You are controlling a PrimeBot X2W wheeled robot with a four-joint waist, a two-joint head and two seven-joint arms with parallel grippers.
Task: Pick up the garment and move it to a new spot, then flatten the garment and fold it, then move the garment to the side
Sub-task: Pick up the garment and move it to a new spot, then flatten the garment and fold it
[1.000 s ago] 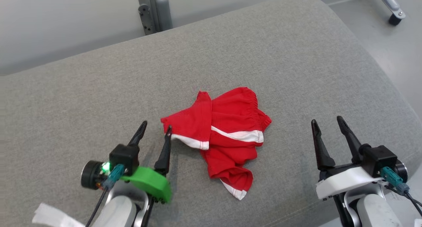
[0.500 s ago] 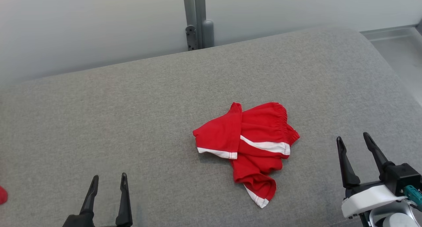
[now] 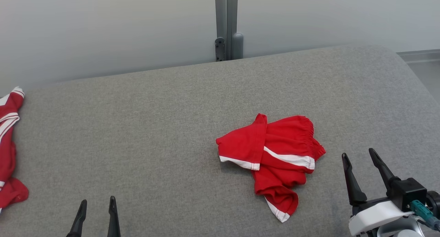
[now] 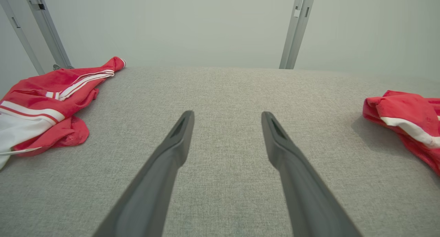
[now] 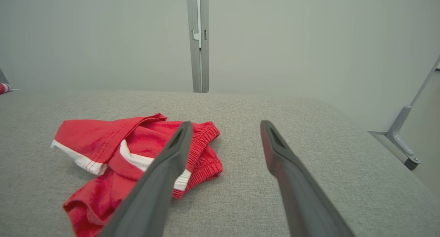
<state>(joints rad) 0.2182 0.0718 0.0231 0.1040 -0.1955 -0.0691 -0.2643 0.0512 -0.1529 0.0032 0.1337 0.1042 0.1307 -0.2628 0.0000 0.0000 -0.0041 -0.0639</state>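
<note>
The garment [image 3: 8, 151], bright red with white double stripes and a white panel, lies crumpled at the far left of the grey cushion [image 3: 154, 127]; the left wrist view shows it at the left [image 4: 41, 99]. My left gripper [image 3: 97, 201] is open and empty at the lower left, over bare cushion [image 4: 227, 116]. A second red piece, shorts with an elastic waist and white trim [image 3: 275, 151], lies bunched right of centre [image 5: 130, 144]. My right gripper [image 3: 358, 153] is open and empty just right of the shorts [image 5: 226, 125].
A grey metal post [image 3: 227, 23] stands against the pale wall behind the cushion. The cushion rounds off at the right toward the floor [image 3: 422, 68], where a metal leg with a caster [image 5: 402, 140] stands.
The head camera has swung left, bringing the striped garment into view. My left gripper has drawn away from the shorts' edge to the lower left. The shorts lie as before.
</note>
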